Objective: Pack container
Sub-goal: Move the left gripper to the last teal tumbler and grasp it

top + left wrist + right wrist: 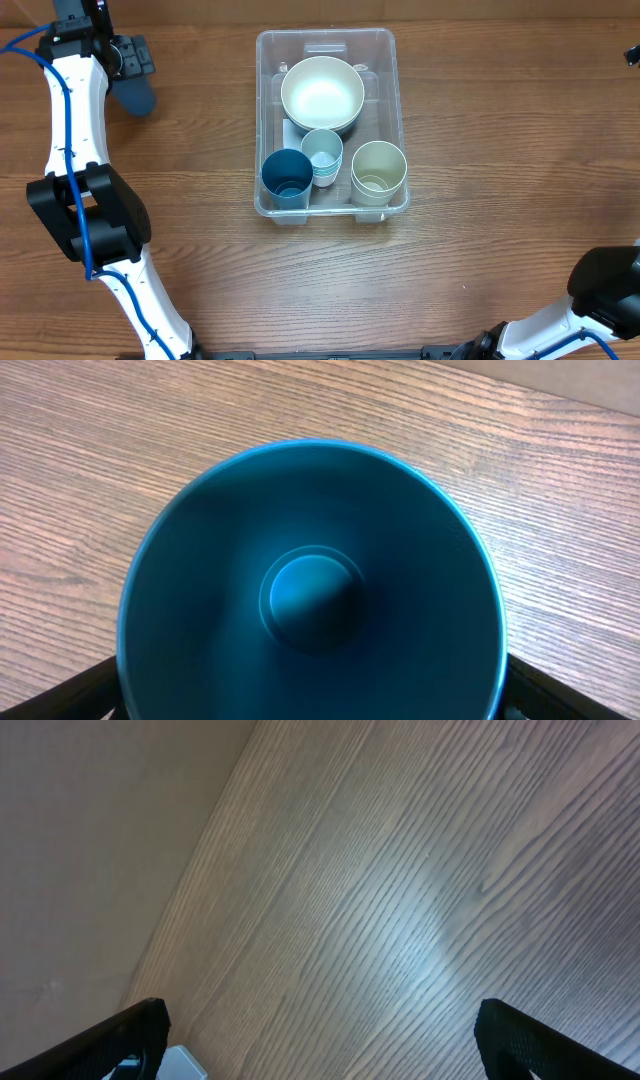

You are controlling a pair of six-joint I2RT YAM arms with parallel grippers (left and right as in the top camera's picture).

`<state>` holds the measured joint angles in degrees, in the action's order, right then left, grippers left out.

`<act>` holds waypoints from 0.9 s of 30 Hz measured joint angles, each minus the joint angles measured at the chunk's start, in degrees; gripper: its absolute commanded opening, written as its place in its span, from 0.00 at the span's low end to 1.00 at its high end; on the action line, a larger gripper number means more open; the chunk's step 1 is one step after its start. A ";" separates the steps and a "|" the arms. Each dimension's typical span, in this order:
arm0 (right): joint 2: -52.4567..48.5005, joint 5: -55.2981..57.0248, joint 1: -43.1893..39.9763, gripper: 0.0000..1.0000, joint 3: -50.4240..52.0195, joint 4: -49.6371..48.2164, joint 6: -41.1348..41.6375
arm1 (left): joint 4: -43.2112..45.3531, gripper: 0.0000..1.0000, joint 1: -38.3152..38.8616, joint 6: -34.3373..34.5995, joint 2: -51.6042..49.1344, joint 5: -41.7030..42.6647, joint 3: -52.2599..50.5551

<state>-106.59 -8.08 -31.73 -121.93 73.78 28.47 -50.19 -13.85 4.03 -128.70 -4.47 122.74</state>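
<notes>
The container (392,70), a large clear plastic bin, stands at the table's middle. In it are a cream bowl (321,93), a dark blue cup (287,177), a light blue cup (322,153) and a pale cream cup (379,170). My left gripper (130,70) is at the far left of the table, well away from the bin, and is open around a blue cup (137,96). In the left wrist view the blue cup (310,580) fills the frame between the fingers (310,705). My right gripper (320,1040) is open and empty over bare wood.
The right gripper only just shows at the overhead view's far right edge (632,55). A small white object (182,1066) lies by its left finger. The arm bases stand at the front left (90,215) and front right (605,285).
</notes>
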 measured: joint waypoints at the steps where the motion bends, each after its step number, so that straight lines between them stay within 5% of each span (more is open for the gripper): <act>1: 0.00 0.00 0.00 1.00 0.00 -0.02 0.02 | 0.00 0.98 0.00 0.02 0.07 0.00 0.00; 8: 0.00 -0.02 0.00 1.00 0.00 -0.02 0.02 | -0.85 0.98 0.00 0.02 4.81 0.02 0.00; 13: 0.00 -0.02 0.00 1.00 0.00 -0.02 0.00 | -0.79 0.83 0.00 -0.20 10.01 0.98 0.33; 27: 0.00 -0.02 0.00 1.00 0.00 -0.02 0.00 | -2.14 0.67 2.60 -1.88 1.84 4.92 0.42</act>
<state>-106.59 -8.10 -31.73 -121.93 73.76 28.47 -52.34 -11.25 2.15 -126.87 0.45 123.15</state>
